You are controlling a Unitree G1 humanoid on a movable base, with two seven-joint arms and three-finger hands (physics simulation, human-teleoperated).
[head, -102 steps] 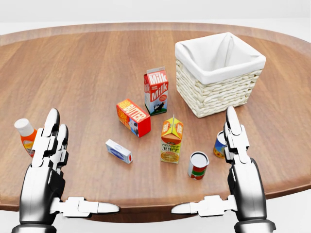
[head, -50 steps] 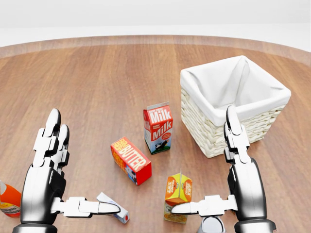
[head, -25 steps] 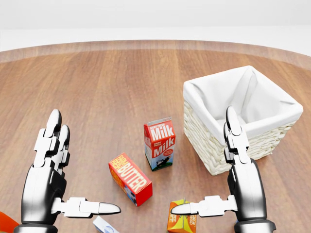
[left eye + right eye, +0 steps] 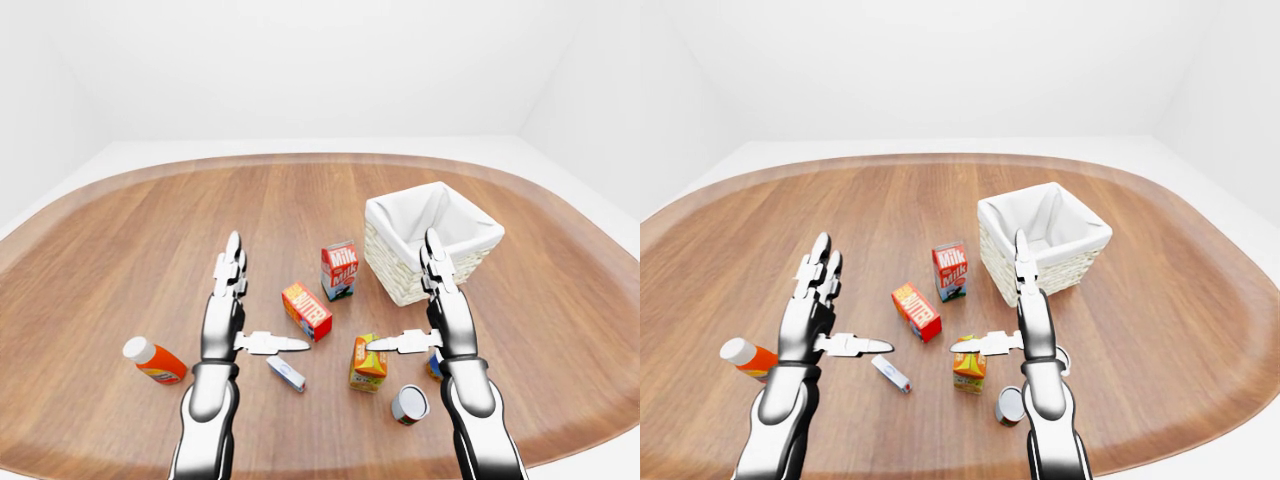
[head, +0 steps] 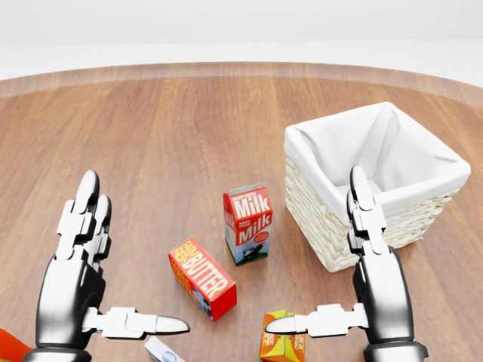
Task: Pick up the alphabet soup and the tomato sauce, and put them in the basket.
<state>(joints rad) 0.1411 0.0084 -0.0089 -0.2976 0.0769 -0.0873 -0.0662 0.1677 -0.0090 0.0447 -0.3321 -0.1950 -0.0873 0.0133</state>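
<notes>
Left hand [image 4: 232, 305]: fingers spread flat, thumb out to the side, holding nothing; hovers above the table, no contact with any item.
Right hand [image 4: 440, 305]: likewise splayed wide and empty; in the left-eye view its forearm crosses one can.
Can A [image 4: 409, 403]: upright, white lid, red and green label, at 6 o'clock from the basket; label too small to read, so soup or sauce undetermined.
Can B [image 4: 434, 363]: blue-labelled, mostly hidden behind the right arm, just beside can A at its 1 o'clock.
Basket [image 4: 476, 236]: white-lined wicker, upright and empty, near the table's [image 4: 120, 240] 2 o'clock area.
Clutter: orange juice carton [image 4: 367, 364] near can A at 10 o'clock; butter box [image 4: 307, 310], milk carton [image 4: 339, 270].
Risk 1: can A sits below the head view's bottom edge, can B mostly hidden behind the right hand; a reach could go in blind.
Risk 2: right arm sits over can B; lowering may topple it, and it would likely roll.
Risk 3: the juice carton crowds the approach and could be knocked.
</notes>
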